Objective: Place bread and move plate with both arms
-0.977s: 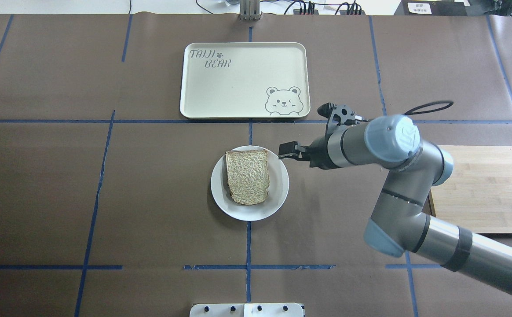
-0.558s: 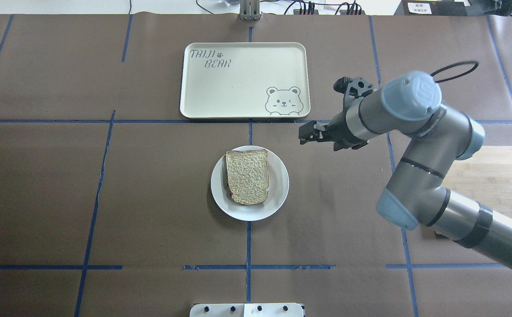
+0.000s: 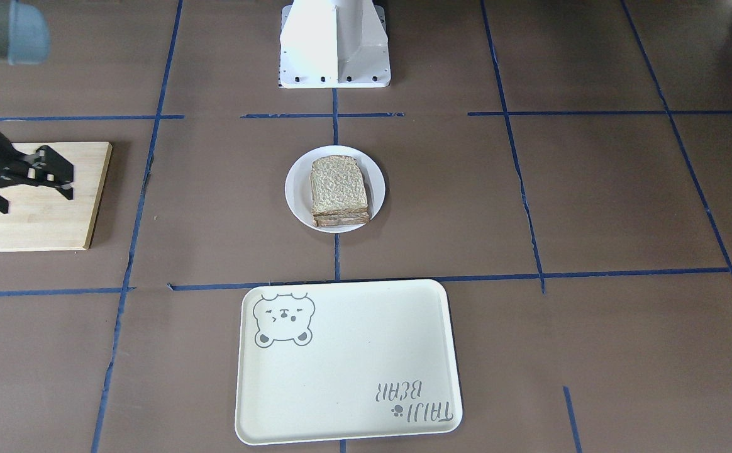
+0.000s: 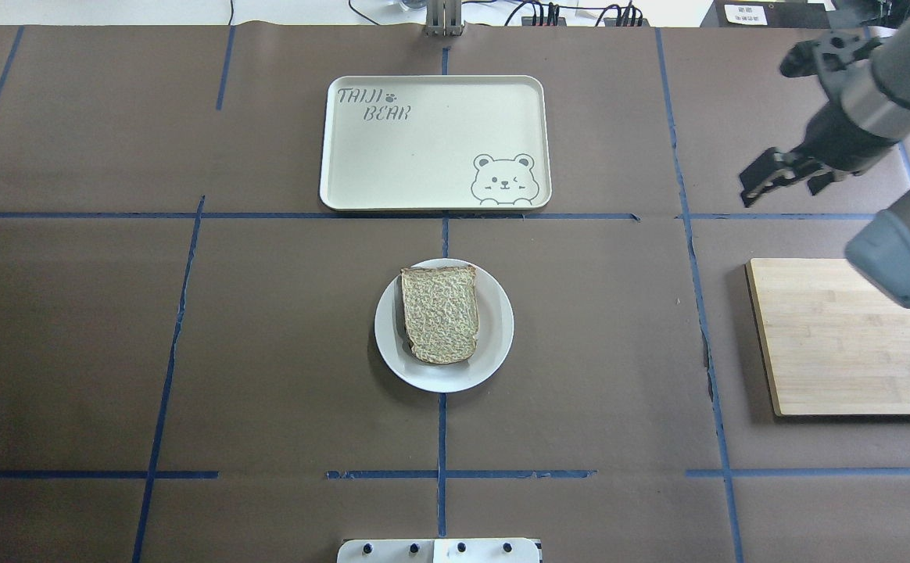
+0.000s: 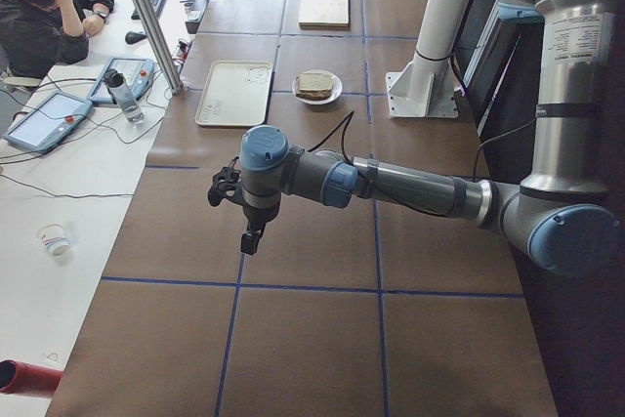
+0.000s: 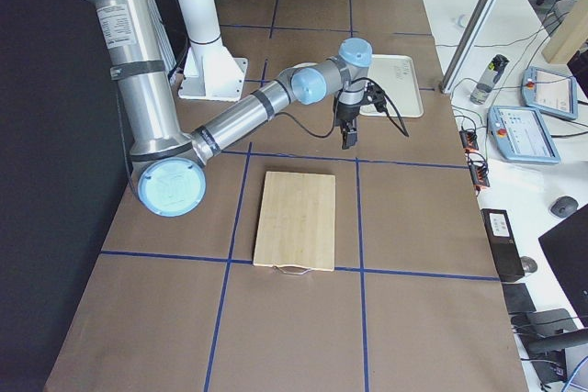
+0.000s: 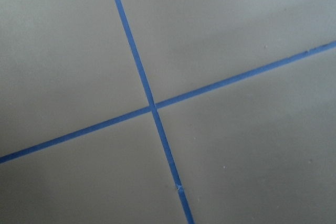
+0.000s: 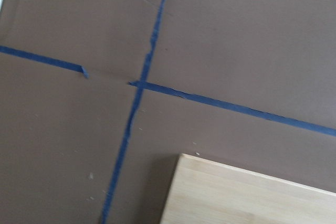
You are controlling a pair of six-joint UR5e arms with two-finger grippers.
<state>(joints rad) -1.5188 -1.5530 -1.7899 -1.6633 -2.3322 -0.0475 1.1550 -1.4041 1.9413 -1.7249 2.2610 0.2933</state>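
Observation:
The bread point(image 4: 439, 313) lies flat on the white plate point(image 4: 494, 344) at the table's middle. In the front-facing view the bread point(image 3: 339, 185) tops a darker slice on the plate point(image 3: 295, 189). My right gripper point(image 4: 764, 178) hangs far to the right of the plate, beyond the wooden board's far edge. It looks open with nothing between its fingers, and it also shows as the right gripper point(image 3: 51, 175) over the board. My left gripper point(image 5: 249, 236) appears only in the exterior left view, above bare table far from the plate, and I cannot tell its state.
A cream tray point(image 4: 431, 141) with a bear drawing lies just beyond the plate. A wooden board point(image 4: 846, 336) sits at the right. The white pedestal point(image 3: 334, 44) stands at the robot's side. A person point(image 5: 39, 7) sits at a desk beyond the table.
My right gripper has drawn away from the plate's right rim, moving right and toward the far side. The bread and plate have not moved.

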